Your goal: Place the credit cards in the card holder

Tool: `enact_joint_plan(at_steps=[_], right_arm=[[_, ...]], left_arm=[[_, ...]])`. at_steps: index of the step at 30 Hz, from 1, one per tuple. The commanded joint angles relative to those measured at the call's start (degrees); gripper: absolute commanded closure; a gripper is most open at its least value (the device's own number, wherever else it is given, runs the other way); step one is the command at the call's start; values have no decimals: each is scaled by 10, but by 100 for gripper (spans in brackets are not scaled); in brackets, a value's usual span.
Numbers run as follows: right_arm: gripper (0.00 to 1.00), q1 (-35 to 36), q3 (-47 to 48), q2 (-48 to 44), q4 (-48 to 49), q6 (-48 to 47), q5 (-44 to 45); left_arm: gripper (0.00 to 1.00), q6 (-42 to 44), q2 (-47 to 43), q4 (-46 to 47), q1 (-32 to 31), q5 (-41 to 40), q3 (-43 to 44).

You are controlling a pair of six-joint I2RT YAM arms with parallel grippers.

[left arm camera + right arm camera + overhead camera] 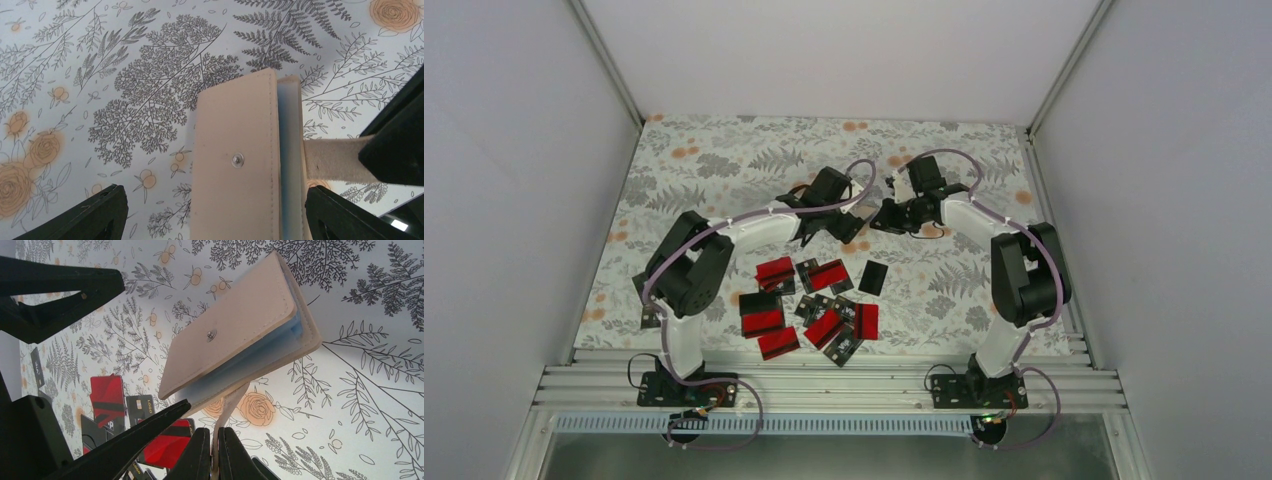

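Observation:
The tan card holder (235, 170) hangs above the flowered table, its snap facing the left wrist camera and its pale blue inside showing at one edge. My right gripper (216, 432) is shut on the holder's beige strap (227, 407). My left gripper (215, 220) is open, and its two black fingers (95, 215) straddle the holder without touching it. The red and black credit cards (814, 300) lie scattered on the table nearer the arm bases. Several of the cards (107, 395) also show in the right wrist view.
A single black card (874, 277) lies a little apart at the right of the pile. White walls close in the flowered table (724, 160) on three sides. A metal rail (824, 380) runs along the near edge.

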Motion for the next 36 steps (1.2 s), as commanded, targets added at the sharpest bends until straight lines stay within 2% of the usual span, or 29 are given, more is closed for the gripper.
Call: enact_joint_plan(at_steps=[1,10,14,25,28,29,33,34,36], right_arm=[[96,-4,14,-18,-9,-7,5],[96,-5,14,-20,-12,-9,5],[96,-5,14,-19,-13,-10,7],[96,-8,12,-14,-15,-13,9],[95,-9,12,-11,-15,-13,10],[96,-9,12,-9,-15,-13,11],[95,-13,11,5,-10,-11,20],[95,-14,11,12,-7,-9,23],[96,-15,12,25,-1,-5,28]], left_arm=[[11,20,20,-7,1,11,23],[13,37,42,-18,1,7,45],[15,36,47,-17,1,-28,51],[41,32,75,-12,31,-43,75],[50,25,85,-10,36,-39,80],[57,22,87,-8,38,-33,82],[93,-6,85,-8,52,-4,80],[97,-16,80,-7,55,-4,75],[98,-47,63,-1,61,-7,55]])
